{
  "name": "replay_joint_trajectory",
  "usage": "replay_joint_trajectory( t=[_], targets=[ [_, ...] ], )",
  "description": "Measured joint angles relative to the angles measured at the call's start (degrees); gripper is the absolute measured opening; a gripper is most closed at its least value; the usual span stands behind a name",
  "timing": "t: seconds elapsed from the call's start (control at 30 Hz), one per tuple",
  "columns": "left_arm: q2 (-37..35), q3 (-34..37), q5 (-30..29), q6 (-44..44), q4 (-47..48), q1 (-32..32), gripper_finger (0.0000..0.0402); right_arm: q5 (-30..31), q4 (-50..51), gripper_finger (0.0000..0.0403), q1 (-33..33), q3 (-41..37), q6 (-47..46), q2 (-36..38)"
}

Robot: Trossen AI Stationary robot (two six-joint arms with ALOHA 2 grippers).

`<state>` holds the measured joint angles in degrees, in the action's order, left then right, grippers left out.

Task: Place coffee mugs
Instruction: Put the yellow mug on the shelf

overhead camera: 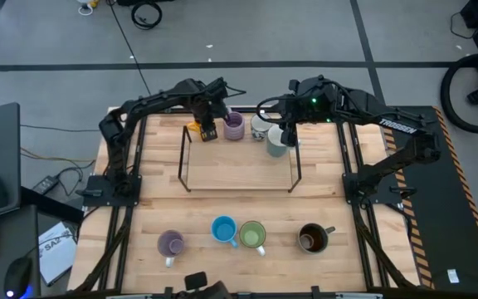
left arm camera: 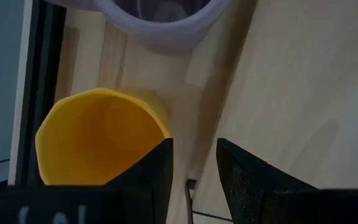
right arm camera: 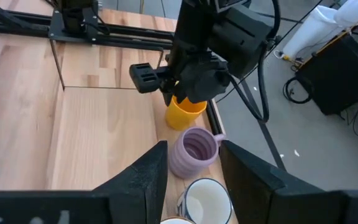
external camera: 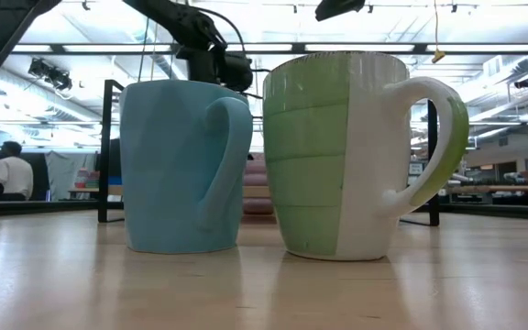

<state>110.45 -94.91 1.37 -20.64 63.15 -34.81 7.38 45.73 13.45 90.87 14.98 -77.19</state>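
At the far edge of the table (overhead camera: pixel 247 212), a row of mugs is seen along the back of a thin black frame (overhead camera: pixel 181 162): an orange mug (overhead camera: pixel 196 129), a lavender mug (overhead camera: pixel 234 126), a white mug (overhead camera: pixel 261 124) and a pale grey mug (overhead camera: pixel 277 143). The left gripper (overhead camera: pixel 208 130) is placed just beside the orange mug, and in the left wrist view its fingers (left arm camera: pixel 148 171) are seen parted by a narrow gap with bare wood between them, the orange mug (left arm camera: pixel 101 137) lying just outside one finger and not held. The right gripper (overhead camera: pixel 287 139) is held over the white and grey mugs; its fingers (right arm camera: pixel 145 180) are spread, with the lavender mug (right arm camera: pixel 194 152) and the white mug (right arm camera: pixel 204 199) framed between them at a lower level.

Little free room is left in the back row, where the mugs stand close together and the frame's rail runs just behind them. A wide bare stretch of wood is left inside the frame and in front of it.

Near the front edge, four more mugs stand upright with mouths up: a second lavender mug (overhead camera: pixel 170 243), a blue mug (overhead camera: pixel 224 230), a green mug (overhead camera: pixel 252 236) touching or nearly touching it, and a dark brown mug (overhead camera: pixel 312 238) set apart. The brown mug's handle is turned to the right, the front lavender mug's toward the front edge.
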Motion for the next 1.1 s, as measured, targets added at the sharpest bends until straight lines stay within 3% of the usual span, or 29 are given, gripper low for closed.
replay_joint_trajectory(
  t=[0.17,0.27,0.67,1.1],
  targets=[
    [0.2,0.0,-0.6,-1.1,-0.1,0.0,0.0130,0.0,0.5,0.0154,0.0,0.0,-0.5,0.0],
    [0.2,0.0,-3.9,-2.3,-0.2,-0.1,0.0130,-0.3,0.8,0.0154,0.0,0.0,-1.0,0.0],
    [0.2,1.6,-3.4,-11.5,-1.2,-0.1,0.0130,-1.5,1.2,0.0154,0.0,0.0,-1.3,0.0],
    [0.2,1.6,-3.8,-6.5,-1.3,-0.4,0.0130,-1.5,1.2,0.0154,0.0,0.0,-1.3,0.0]
  ],
)
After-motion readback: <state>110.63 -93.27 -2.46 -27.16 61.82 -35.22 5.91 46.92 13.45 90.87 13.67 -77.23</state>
